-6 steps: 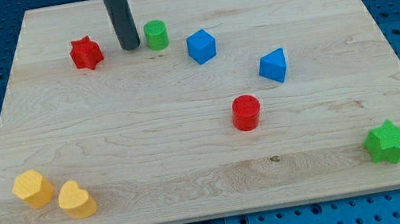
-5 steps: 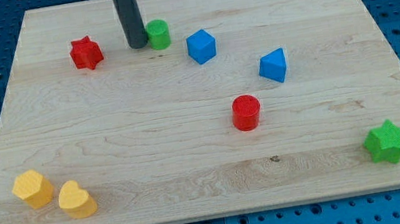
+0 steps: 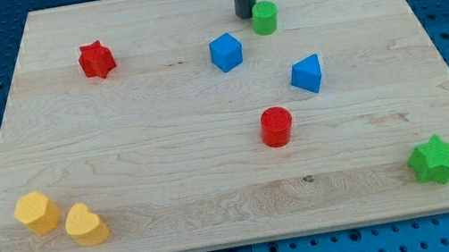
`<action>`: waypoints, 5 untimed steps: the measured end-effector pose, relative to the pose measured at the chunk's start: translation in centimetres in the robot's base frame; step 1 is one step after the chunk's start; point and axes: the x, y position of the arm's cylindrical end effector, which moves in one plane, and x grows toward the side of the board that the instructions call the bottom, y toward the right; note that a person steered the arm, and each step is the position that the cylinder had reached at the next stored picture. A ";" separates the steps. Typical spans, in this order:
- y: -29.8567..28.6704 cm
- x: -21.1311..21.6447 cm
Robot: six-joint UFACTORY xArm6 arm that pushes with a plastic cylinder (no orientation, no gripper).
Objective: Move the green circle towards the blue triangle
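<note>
The green circle is a small green cylinder near the view's top, right of centre. My tip stands right against its left side. The blue triangle lies below and a little to the right of the green circle, with a gap of bare board between them. The dark rod rises from the tip out of the view's top edge.
A blue cube sits below-left of the tip. A red cylinder lies below the blue triangle. A red star is at upper left, a green star at lower right, two yellow blocks at lower left.
My tip has slid to the right along the top of the board and pushed the green circle with it, past the blue cube. The other blocks have not moved.
</note>
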 end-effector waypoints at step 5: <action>3.1 5.0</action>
